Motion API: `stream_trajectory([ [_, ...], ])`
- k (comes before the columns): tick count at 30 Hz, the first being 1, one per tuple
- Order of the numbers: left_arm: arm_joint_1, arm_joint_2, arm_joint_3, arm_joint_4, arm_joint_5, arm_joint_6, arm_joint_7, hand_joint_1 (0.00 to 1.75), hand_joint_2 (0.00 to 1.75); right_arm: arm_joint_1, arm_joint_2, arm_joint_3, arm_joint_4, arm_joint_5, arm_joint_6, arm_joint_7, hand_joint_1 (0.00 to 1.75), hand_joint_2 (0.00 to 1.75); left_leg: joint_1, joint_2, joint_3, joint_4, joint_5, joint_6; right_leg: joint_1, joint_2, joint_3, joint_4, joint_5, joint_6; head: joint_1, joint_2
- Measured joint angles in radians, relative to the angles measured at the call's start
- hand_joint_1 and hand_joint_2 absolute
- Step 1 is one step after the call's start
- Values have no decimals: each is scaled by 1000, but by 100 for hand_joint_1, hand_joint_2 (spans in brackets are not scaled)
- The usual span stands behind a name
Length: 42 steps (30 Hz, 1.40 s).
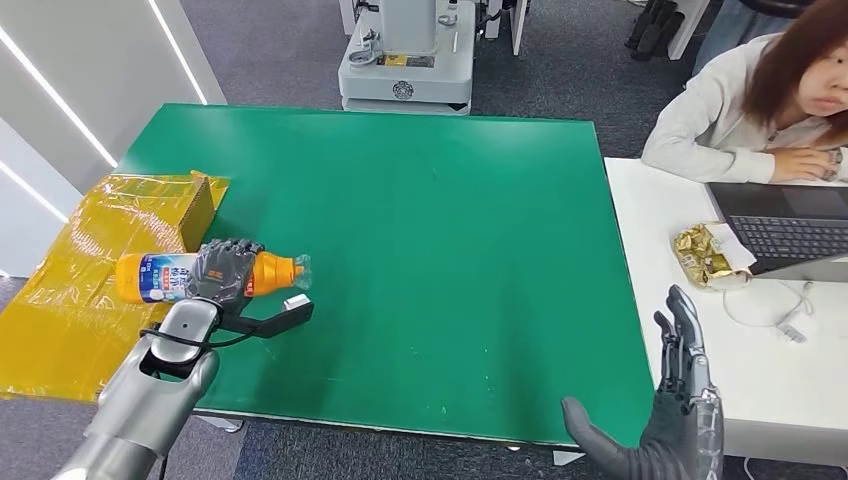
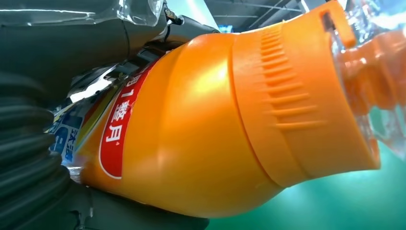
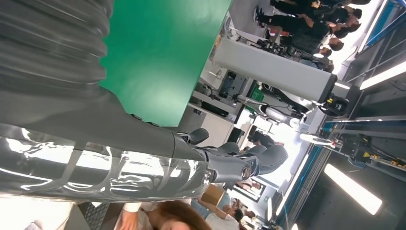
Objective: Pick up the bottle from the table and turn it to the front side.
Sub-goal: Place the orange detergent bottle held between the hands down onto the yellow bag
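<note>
Head view had the left hand (image 1: 222, 270) wrapped over the middle of the orange bottle (image 1: 205, 276), gripping it, bottle lying sideways at the left edge of the green desk (image 1: 420, 260), cap end toward the desk centre, base over the yellow sheet (image 1: 80, 270). Left wrist view added what head view couldn't: bottle (image 2: 201, 124) close up, ribbed orange collar, clear cap, a red label patch (image 2: 117, 129) with white Chinese characters, blue-and-white print beside it too cropped to read; no brand legible. Right hand (image 1: 672, 410) hung off the desk's near right corner, fingers spread, holding nothing; right wrist view confirmed the fingers (image 3: 239, 160) loosely extended in open air. Person (image 1: 750, 100) sat at the white desk (image 1: 700, 330) with a laptop (image 1: 785, 225).
</note>
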Motion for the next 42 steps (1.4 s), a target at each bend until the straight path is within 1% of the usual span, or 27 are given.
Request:
stream_trajectory([
  [12, -6, -20, 35, 72, 0, -5, 11, 175, 175, -2, 15, -2, 0, 4, 13, 1, 0, 175, 0, 0, 0, 0, 0, 0, 0, 0, 0, 0, 0, 0, 0, 0],
  [25, -6, -28, 61, 128, 0, -12, 21, 175, 175, -11, 25, -7, 2, 5, 30, 1, 0, 175, 0, 0, 0, 0, 0, 0, 0, 0, 0, 0, 0, 0, 0, 0],
  [27, -6, -29, 66, 135, 1, -16, 17, 175, 175, -12, 25, -7, 3, 5, 33, 1, 0, 175, 0, 0, 0, 0, 0, 0, 0, 0, 0, 0, 0, 0, 0, 0],
  [30, -10, -34, 80, 159, 7, -23, -13, 175, 175, -16, 26, -7, 7, 4, 36, 1, 0, 175, 0, 0, 0, 0, 0, 0, 0, 0, 0, 0, 0, 0, 0, 0],
  [33, -31, -41, 97, 206, 10, -12, -38, 175, 175, -24, 26, -7, 14, 3, 37, 3, 0, 175, 0, 0, 0, 0, 0, 0, 0, -1, 1, 0, 0, 0, 0, 0],
  [37, -81, -52, 116, 299, 22, -2, -64, 175, 175, -32, 26, -7, 22, 2, 39, 8, 0, 175, 0, -1, 3, -1, 0, 0, 0, -3, 3, 0, 0, 0, 0, 0],
  [42, -177, -63, 121, 450, 29, -7, -83, 175, 175, -48, 26, -7, 36, -6, 39, 16, 0, 175, 0, -5, 8, -2, 1, -1, 0, -6, 9, 0, -1, -1, 0, 0],
])
